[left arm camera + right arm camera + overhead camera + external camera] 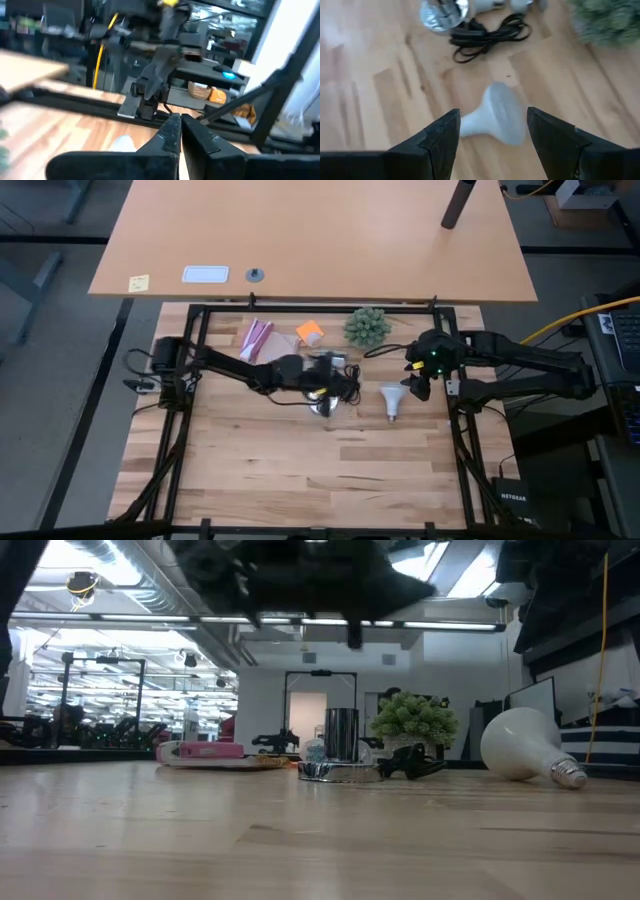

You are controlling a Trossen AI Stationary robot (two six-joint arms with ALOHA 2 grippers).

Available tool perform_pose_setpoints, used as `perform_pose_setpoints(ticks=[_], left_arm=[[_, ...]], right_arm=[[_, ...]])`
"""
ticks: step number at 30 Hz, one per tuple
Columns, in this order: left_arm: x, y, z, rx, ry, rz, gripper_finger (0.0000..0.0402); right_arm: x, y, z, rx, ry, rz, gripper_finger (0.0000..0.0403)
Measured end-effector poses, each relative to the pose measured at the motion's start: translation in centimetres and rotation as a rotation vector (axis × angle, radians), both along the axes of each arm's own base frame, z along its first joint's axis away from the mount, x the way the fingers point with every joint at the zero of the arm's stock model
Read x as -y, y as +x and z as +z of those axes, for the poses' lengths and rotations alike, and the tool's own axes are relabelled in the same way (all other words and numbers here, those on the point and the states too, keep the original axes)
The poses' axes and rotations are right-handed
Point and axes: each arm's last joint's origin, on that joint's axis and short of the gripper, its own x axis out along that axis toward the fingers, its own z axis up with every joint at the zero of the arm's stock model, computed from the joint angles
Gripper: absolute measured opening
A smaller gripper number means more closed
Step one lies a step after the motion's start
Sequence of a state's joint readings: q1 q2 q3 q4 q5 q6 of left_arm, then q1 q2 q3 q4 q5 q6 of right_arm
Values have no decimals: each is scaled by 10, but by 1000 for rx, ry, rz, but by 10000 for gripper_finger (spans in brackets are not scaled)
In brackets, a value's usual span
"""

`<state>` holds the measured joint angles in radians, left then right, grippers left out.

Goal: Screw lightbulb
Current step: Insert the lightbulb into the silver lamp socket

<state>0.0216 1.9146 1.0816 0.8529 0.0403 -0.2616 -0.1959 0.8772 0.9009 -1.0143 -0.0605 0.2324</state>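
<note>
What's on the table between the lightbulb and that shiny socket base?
A bundled black cord lies between the lightbulb and the socket base, clearest in the right wrist view.

Lightbulb lying loose on the wooden table

The lightbulb [391,400] is frosted white with a narrower pale neck, lying on its side right of table centre, globe toward 12 o'clock in the high view, metal screw end [570,776] bare.

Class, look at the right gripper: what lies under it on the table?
Under the open right gripper the lightbulb lies on its side on the table, showing between the fingers. The table beneath the bulb is bare.
</note>
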Motion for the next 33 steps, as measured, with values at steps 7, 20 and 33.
perform_pose_setpoints(ticks=[7, 20, 33], left_arm=[[5, 48, -25, -133, -167, -39, 67], [13, 73, -22, -152, -210, -55, 161], [-4, 72, -22, -159, -193, -15, 161]], right_arm=[[2, 0, -1, -15, -52, -56, 234], [-5, -20, -24, -189, 129, -428, 234], [-34, -18, -34, -87, 344, -639, 234]])
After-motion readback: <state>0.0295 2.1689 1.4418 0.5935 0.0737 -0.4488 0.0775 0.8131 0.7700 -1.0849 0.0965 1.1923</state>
